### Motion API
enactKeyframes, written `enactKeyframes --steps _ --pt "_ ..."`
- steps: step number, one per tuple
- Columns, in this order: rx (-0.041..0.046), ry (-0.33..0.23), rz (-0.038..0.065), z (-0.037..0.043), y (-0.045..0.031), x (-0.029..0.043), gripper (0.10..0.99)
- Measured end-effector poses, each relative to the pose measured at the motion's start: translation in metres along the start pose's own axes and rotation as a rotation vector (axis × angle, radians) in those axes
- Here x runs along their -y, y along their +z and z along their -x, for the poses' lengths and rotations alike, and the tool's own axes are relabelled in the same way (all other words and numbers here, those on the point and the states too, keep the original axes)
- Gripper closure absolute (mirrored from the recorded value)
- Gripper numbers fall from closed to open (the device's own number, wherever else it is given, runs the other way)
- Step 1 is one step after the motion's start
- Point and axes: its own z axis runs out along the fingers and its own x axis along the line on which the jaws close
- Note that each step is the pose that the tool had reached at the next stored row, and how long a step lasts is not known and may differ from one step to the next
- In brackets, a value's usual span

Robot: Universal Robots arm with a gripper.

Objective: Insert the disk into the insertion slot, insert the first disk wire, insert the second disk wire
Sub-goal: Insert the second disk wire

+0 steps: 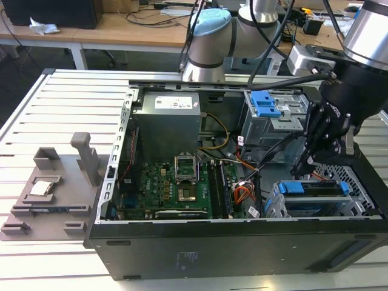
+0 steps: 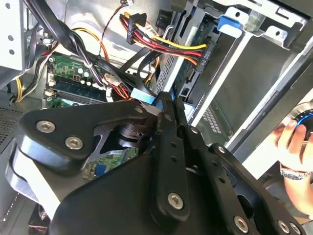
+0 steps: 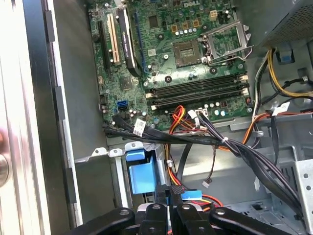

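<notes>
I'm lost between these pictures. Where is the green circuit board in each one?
Exterior view: the green circuit board lies flat in the open case, toward the exterior view's left of the drive cages.
Second wrist view: a strip of it shows behind black cables, beyond the gripper.
First wrist view: it spreads out beyond the cables.
Shared landmark: the black gripper.

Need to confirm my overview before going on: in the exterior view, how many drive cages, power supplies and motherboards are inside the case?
Drive cages: 2, the insertion slot with the disk in it, and the taller grey cage
Power supplies: 1, the grey box
Motherboards: 1, the green board
Total: 4
</notes>
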Motion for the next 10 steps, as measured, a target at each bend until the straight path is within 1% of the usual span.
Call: enactKeyframes --steps 2,6,8,10 --pt "-0.0021 -0.028 -0.003 0.0 0.0001 0.0002 0.941" --pt "-0.0118 -0.154 -0.019 0.0001 0.0005 0.0002 0.941" --pt "-0.0133 -0.175 -0.022 -0.0003 0.0006 0.0004 0.941" --pt "-0.0104 -0.175 -0.021 -0.0037 0.001 0.001 0.941"
